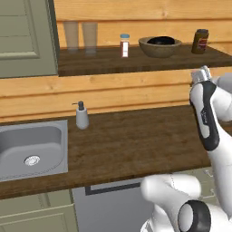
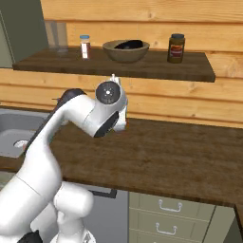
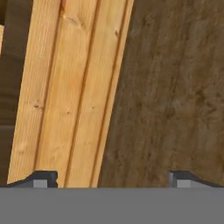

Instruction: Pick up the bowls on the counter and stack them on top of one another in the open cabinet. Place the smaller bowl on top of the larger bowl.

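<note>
Right base view: smaller bowl (image 2: 129, 45), glossy, slippery, light, nested in larger bowl (image 2: 126, 51) on open cabinet (image 2: 142, 69) shelf. Rigid wood; take by rim. Jaws released, empty.

Two glasses (image 1: 80, 37), a spice shaker (image 1: 124, 45), a brown jar (image 1: 200, 41); soap dispenser (image 1: 82, 116) beside the sink.

Glossy white rounded arm (image 2: 71, 118); dark bands at joints (round grey cap on one); dark fingertips (image 3: 41, 178).
</note>
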